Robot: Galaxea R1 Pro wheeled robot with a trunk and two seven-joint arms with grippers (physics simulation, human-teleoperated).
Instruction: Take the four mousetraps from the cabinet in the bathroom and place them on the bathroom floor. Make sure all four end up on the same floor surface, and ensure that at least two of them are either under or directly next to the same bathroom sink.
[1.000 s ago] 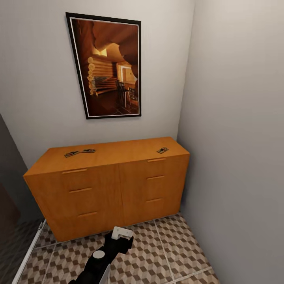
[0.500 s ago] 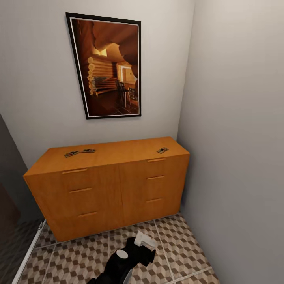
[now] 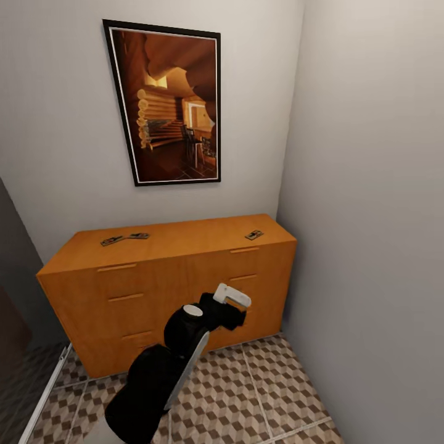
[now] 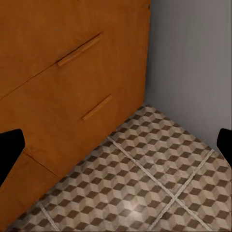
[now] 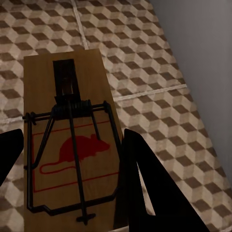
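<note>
Three mousetraps lie on the flat top of the orange-brown cabinet [image 3: 154, 280]: two close together at the left [image 3: 111, 240] [image 3: 139, 235] and one near the right end [image 3: 253, 234]. My left arm [image 3: 203, 320] is raised in front of the cabinet's right drawers. My left gripper [image 4: 118, 145] is open and empty, looking at the drawer fronts and the bathroom floor [image 4: 145, 183]. My right gripper [image 5: 72, 162] is shut on another mousetrap [image 5: 67, 87], a wooden board with a wire spring and a red mouse print, held above the cube-patterned tiles.
A framed picture [image 3: 168, 105] hangs on the wall above the cabinet. A grey wall [image 3: 370, 246] closes the right side, right beside the cabinet's end. A dark doorway edge [image 3: 15, 296] lies at the left. Open tiled floor [image 3: 271, 382] stretches in front of the cabinet.
My left arm has risen from low over the floor and swung right, up to the cabinet's right drawers. The mousetraps on the cabinet have not moved.
</note>
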